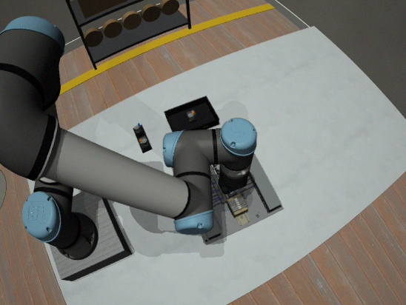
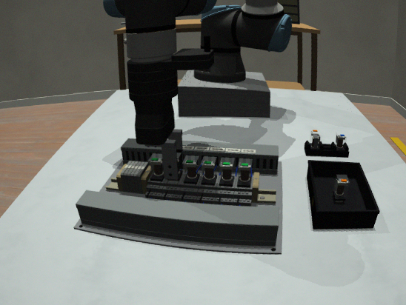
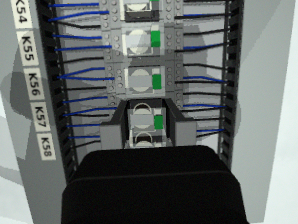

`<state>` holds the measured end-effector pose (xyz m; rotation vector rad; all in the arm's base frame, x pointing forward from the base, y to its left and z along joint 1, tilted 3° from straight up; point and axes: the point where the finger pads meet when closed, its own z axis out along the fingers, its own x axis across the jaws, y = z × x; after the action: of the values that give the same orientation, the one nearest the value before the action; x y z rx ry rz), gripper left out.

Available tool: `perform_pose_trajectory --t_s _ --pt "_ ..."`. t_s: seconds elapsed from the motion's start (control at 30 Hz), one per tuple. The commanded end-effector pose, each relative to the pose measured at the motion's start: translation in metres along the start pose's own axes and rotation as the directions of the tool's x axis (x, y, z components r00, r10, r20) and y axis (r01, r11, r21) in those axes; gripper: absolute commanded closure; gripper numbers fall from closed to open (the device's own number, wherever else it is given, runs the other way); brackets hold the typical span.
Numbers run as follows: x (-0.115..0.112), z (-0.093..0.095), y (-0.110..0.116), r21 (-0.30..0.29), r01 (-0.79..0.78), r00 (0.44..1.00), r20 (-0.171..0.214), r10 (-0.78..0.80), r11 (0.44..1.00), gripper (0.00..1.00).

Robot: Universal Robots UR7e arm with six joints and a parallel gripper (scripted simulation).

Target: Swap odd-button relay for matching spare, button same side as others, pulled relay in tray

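Note:
My gripper (image 3: 146, 111) (image 2: 157, 172) is shut on a green-button relay (image 3: 145, 120) (image 2: 155, 163) in the second socket from the left, by label K57. Its top looks about level with its neighbours. The other relays in the row (image 2: 208, 164) (image 3: 142, 80) also have green buttons, on the same side. The black tray (image 2: 346, 218) (image 1: 174, 118) holds an upright relay with an orange button (image 2: 341, 185) (image 1: 190, 115). The small spare holder (image 2: 326, 149) (image 1: 142, 135) carries an orange-button relay (image 2: 315, 138) and a blue-button relay (image 2: 341, 140).
The relay panel (image 2: 178, 218) has grey wiring ducts front and back and a block of terminals (image 2: 133, 175) left of the row. The arm's base block (image 2: 224, 96) stands behind the panel. A shelf rack (image 1: 130, 26) stands off the mat.

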<state>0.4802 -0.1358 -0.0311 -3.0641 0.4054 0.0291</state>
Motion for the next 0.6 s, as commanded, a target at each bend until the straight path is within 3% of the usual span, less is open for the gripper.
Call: perform_pose_trajectory --t_s 0.0,0.5,0.53,0.57 --pt "0.0005 0.0015 0.0001 0.000 0.000 1.000 -0.002 0.000 1.000 1.00" --pt "0.0005 0.0045 0.0001 0.000 0.000 1.000 -0.002 0.000 1.000 1.00" --pt "0.0005 0.0036 0.0003 -0.001 0.000 1.000 -0.002 0.000 1.000 0.00" --pt "0.0005 0.0036 0.0003 -0.001 0.000 1.000 -0.002 0.000 1.000 0.00"
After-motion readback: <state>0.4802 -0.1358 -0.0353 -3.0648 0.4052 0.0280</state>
